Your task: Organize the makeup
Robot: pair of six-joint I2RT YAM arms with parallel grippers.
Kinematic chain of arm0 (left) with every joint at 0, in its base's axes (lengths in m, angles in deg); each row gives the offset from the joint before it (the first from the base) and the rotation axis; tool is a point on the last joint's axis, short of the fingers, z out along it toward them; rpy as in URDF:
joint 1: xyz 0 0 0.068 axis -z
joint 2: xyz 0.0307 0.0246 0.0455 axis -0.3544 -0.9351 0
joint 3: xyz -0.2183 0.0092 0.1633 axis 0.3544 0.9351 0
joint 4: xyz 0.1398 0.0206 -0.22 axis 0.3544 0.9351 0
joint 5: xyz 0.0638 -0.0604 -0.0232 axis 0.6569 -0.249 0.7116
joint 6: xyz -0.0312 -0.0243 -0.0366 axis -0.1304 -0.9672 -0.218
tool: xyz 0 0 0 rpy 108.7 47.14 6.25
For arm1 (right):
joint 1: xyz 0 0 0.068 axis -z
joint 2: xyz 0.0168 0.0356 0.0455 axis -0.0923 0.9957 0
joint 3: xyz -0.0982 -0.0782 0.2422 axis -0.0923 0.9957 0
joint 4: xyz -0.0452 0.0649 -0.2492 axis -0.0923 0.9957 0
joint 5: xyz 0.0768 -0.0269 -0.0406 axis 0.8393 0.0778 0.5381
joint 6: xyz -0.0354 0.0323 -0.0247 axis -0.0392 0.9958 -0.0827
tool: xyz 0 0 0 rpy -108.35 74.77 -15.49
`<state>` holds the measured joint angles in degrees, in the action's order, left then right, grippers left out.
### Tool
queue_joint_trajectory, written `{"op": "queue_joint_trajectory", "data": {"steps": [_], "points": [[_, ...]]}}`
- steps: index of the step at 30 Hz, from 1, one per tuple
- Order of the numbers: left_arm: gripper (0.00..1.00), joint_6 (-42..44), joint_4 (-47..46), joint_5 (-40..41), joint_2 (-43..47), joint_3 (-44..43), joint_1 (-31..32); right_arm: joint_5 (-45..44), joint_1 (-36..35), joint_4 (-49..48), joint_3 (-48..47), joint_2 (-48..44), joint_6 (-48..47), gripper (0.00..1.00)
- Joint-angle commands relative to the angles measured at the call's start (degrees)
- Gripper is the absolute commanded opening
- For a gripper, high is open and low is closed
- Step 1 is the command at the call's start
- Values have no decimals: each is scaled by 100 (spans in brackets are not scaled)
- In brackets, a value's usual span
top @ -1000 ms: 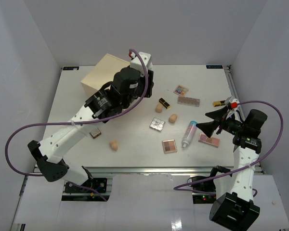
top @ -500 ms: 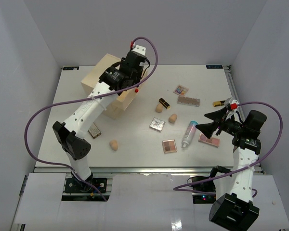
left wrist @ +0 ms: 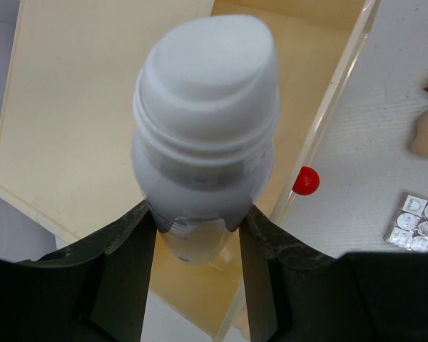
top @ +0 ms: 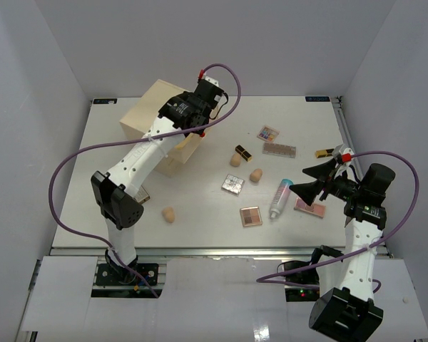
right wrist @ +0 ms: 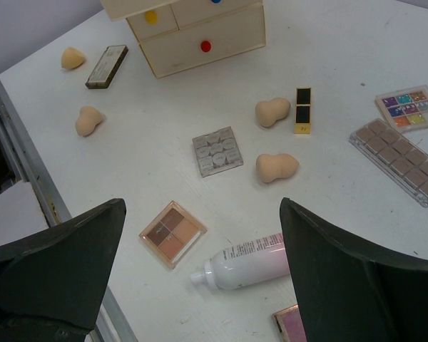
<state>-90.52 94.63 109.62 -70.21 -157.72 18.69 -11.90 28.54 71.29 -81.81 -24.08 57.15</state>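
My left gripper [top: 194,114] is shut on a pale bottle with a white cap [left wrist: 205,121] and holds it over the open drawer [left wrist: 307,85] of the cream chest [top: 151,112]. My right gripper [top: 312,181] is open and empty, above a white tube [top: 279,199] and a pink palette [top: 309,207]. In the right wrist view the tube [right wrist: 253,260] lies between the fingers, with a brown palette [right wrist: 172,233] to its left. A silver palette [top: 232,184], peach sponges [top: 256,174] [top: 235,160] [top: 169,214] and a black-gold lipstick [top: 243,152] lie mid-table.
A long brown palette [top: 279,149], a colourful palette [top: 268,133] and a gold item [top: 324,152] lie at the back right. A dark palette [right wrist: 107,66] and a sponge [right wrist: 73,58] lie in front of the chest. The drawer's red knob [left wrist: 306,180] is beside the bottle.
My left arm has moved down and to the left above the chest, carrying the bottle. The right arm has not moved.
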Motion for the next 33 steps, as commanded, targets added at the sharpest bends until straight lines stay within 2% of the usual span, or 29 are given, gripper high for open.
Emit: {"op": "queue_joint_trajectory", "data": {"steps": [1,3,7,11,17,18,19,21,22,23,24,25,27,28,30,33], "points": [[46,-4,-82,351,94,-119,-51,207,31,-158,46,-47,59,95],[65,-14,-92,234,75,-169,-43,205,31,-158,48,-47,51,95],[79,-48,-83,46,101,-175,-34,189,31,-158,64,-13,34,95],[88,-96,-117,-35,208,-136,-34,189,31,-144,68,37,-11,95],[89,-118,-380,-516,605,-285,-16,714,31,17,118,80,-640,95],[90,-151,-477,-807,760,-244,-14,818,24,215,94,108,-1254,94],[92,-230,-716,-1286,977,-153,-8,922,7,705,60,165,-2321,94],[98,-345,-1110,-1962,1704,518,1,712,-42,1764,-276,283,-4215,91],[98,-454,-1543,-2538,1976,1132,2,277,-178,2839,-403,439,-6023,91],[98,-544,-2020,-2986,2397,1638,2,-148,-337,3494,-540,599,-7161,92],[98,-623,-2494,-3369,2874,2077,2,-549,-495,3954,-684,752,-7986,92],[98,-718,-2576,-3692,2957,2153,2,-948,-654,4297,-709,896,-8650,94],[98,-979,-3289,-4424,3731,3320,-3,-1741,-884,4991,-774,1238,-9991,98],[98,-1115,-3509,-4724,4027,3771,-7,-2119,-910,5040,-744,1387,-10541,100],[98,-1255,-3793,-4906,4526,4575,-7,-2482,-985,4821,-618,1457,-10789,100],[98,-1414,-3893,-4940,5041,5191,-7,-3223,-1290,4056,-393,1474,-10962,99]]}}
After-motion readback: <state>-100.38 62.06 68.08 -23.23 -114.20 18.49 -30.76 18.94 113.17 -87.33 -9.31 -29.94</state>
